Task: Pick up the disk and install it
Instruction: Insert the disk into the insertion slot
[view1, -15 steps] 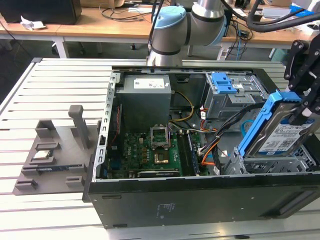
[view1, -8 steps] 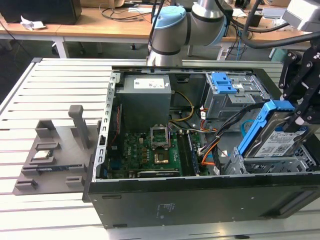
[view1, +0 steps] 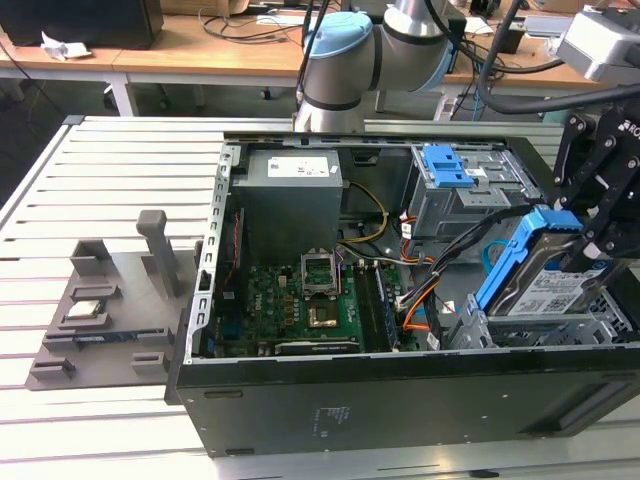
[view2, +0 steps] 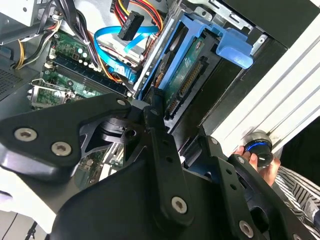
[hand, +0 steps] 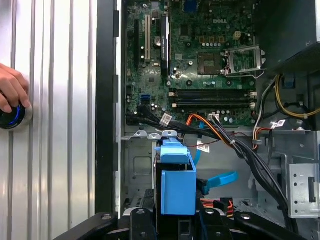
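While hand clamps disk, arm reaches over PC case.

The computer case is lying open on the table, a fixture tray sitting just beside it at the exterior view's left. Inside, the disk is leaning tilted in the bay at the exterior view's right end, the gripper seemingly clasping its upper edge.

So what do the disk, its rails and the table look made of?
By the look, the disk is bare silver metal, dull sheen, with a white paper-like label; its rails are moulded blue plastic, evenly coloured and matte; the table is probably aluminium, pale slats with grooves.
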